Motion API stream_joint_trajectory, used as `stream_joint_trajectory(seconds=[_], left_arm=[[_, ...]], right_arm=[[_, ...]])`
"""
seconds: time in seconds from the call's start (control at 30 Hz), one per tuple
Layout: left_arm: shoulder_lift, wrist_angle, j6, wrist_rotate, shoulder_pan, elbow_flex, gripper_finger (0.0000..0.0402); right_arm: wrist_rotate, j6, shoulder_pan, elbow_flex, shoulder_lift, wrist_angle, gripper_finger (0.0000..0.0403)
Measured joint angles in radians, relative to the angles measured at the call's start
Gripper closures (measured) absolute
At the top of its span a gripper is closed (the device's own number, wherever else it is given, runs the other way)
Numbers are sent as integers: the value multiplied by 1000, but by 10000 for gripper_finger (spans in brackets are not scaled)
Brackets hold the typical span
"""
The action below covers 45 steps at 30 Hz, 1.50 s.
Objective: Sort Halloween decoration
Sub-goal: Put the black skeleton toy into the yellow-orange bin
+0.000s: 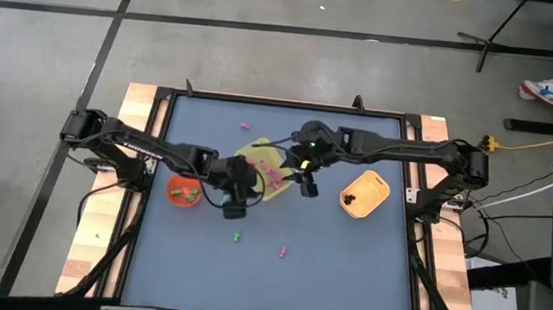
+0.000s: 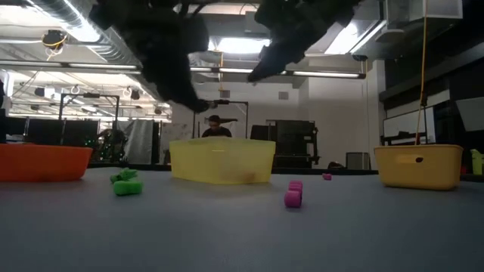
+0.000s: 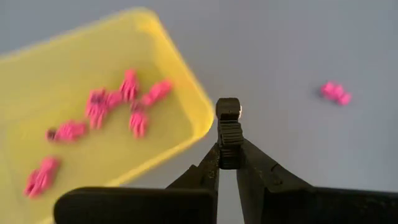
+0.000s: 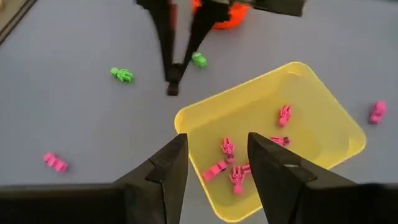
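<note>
Left gripper [image 3: 229, 118] hangs in the air just off the yellow tray's [image 1: 256, 154] corner, fingers almost together, most likely with a small item between them; in the high view it sits at frame centre-left [image 1: 235, 210], below and left of the tray. Right gripper [image 4: 214, 168] hovers over the tray's near edge, fingers apart and empty; in the high view it lies just right of the tray, at centre [image 1: 307, 186]. Inside the tray: a loose cluster of pink trinkets [image 4: 231, 163], several touching one another. On the blue-grey table [image 1: 347, 272], outside any container: two green trinkets [image 4: 122, 74], one near the orange bowl [image 1: 184, 190] at centre-left; one pink trinket [image 4: 55, 162] at lower left of the right wrist view; another pink one [image 4: 377, 111] at its right edge. Orange-yellow bin [image 1: 364, 194] stands right of centre with dark trinkets [image 1: 351, 196] in it. Orange bowl holds green pieces [image 1: 190, 195]. Low view: a person [image 2: 215, 127] stands far behind the table.
</note>
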Motion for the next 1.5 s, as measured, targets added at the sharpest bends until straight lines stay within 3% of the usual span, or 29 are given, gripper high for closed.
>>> stream_joint_trajectory(seconds=[0.33,0.67,0.97,1.5], left_arm=[[0,124,35,-165,-40,0,384],[-1,290,162,-291,-49,0,384],[-1,332,191,-341,-49,0,384],[-1,333,191,-342,-49,0,384]], right_arm=[[-90,89,1,-13,8,85,237],[-90,93,1,-13,8,90,237],[-90,93,1,-13,9,90,237],[-90,93,1,-13,9,90,241]])
